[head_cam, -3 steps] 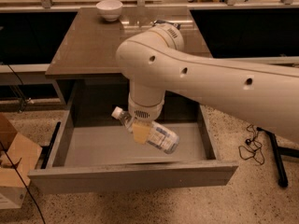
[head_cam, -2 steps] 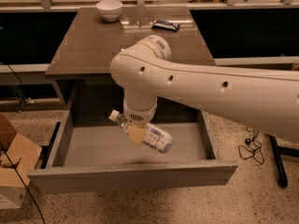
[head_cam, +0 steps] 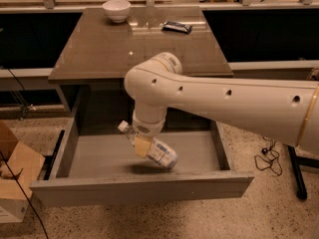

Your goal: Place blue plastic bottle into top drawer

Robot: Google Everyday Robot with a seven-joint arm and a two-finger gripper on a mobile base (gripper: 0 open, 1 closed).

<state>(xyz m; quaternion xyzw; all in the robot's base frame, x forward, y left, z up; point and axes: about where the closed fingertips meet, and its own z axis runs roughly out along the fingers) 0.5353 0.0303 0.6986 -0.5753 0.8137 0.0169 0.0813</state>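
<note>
You are opening the gripper (head_cam: 142,146) on the blue plastic bottle (head_cam: 162,154), which hangs tilted inside the open top drawer (head_cam: 144,187), so only setting down and full release appear left

Colour log: open drawer scene.
Small clear blue plastic bottle (head_cam: 158,153), white cap, pale white-bluish label, being released from the tan-fingered gripper (head_cam: 141,146) over the plain grey top drawer (head_cam: 139,188), near centre. Glossy white robot arm (head_cam: 224,101), dark dots. Brown table top (head_cam: 99,49); far side: white round bowl (head_cam: 116,10), flat dark packet (head_cam: 177,27). Beige speckled floor (head_cam: 259,213).
</note>
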